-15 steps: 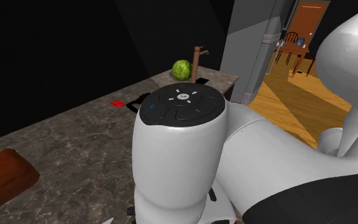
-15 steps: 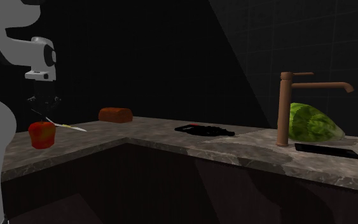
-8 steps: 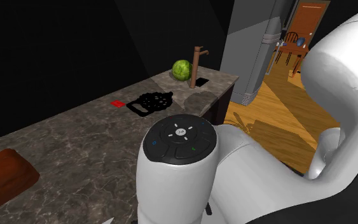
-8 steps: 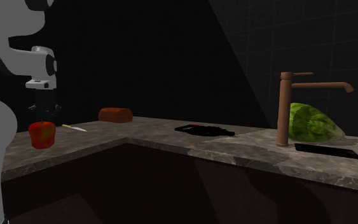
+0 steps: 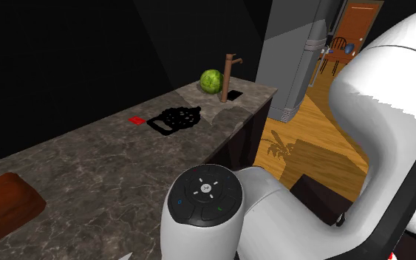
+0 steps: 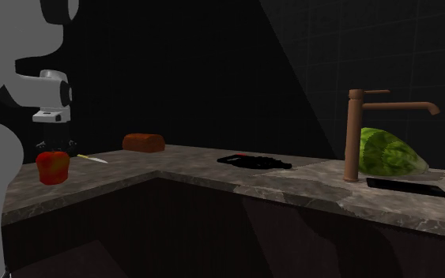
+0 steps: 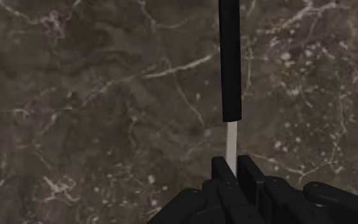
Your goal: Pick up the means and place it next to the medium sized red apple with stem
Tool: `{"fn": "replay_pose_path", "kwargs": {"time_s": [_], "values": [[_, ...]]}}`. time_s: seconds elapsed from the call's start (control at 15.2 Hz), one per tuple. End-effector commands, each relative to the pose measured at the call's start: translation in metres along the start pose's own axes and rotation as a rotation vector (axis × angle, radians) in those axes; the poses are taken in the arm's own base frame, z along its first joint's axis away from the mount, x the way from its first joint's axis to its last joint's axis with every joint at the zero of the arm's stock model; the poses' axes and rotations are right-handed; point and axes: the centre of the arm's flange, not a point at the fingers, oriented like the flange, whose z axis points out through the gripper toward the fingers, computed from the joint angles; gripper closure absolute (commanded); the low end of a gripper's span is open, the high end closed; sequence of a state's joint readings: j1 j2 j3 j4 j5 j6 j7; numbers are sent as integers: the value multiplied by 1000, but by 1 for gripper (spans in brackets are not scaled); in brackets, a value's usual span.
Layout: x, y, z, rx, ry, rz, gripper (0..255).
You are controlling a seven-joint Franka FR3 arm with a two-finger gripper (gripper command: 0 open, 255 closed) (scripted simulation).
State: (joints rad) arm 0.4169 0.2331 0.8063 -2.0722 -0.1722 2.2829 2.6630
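Observation:
The knife (image 7: 231, 63) has a black handle and a thin pale blade. My gripper (image 7: 236, 167) is shut on the blade, with the handle pointing away from it over the dark marble counter (image 7: 95, 114). In the second exterior view the gripper (image 6: 54, 147) hangs low, just behind the red apple (image 6: 52, 167) near the counter's left end. Another knife (image 6: 92, 159), with a yellow handle, lies to the right of the apple, on the counter top. In the shoulder view my own arm (image 5: 202, 203) covers the hand.
A brown loaf (image 6: 143, 142) lies behind the yellow-handled knife. A black rack (image 6: 254, 163) sits mid-counter. A copper faucet (image 6: 355, 134), a round green item (image 6: 390, 154) and a flat black slab are at the right. A small red item (image 5: 135, 120) lies near the rack (image 5: 174, 118).
The gripper has come down with the knife, from just above the apple to just behind it. The knife now sits lower. The arm's elbow has dropped in the shoulder view.

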Motion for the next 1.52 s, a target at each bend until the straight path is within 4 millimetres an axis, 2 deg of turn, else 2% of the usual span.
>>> {"fn": "replay_pose_path", "kwargs": {"time_s": [0.0,0.4,0.46,0.79,1.06,1.45], "values": [[2,-1,6,0,0,0,255],[2,-1,6,0,0,0,255],[2,-1,6,0,0,0,0],[2,-1,6,0,0,0,0],[2,0,-44,0,0,0,0],[2,0,-44,0,0,0,0]]}}
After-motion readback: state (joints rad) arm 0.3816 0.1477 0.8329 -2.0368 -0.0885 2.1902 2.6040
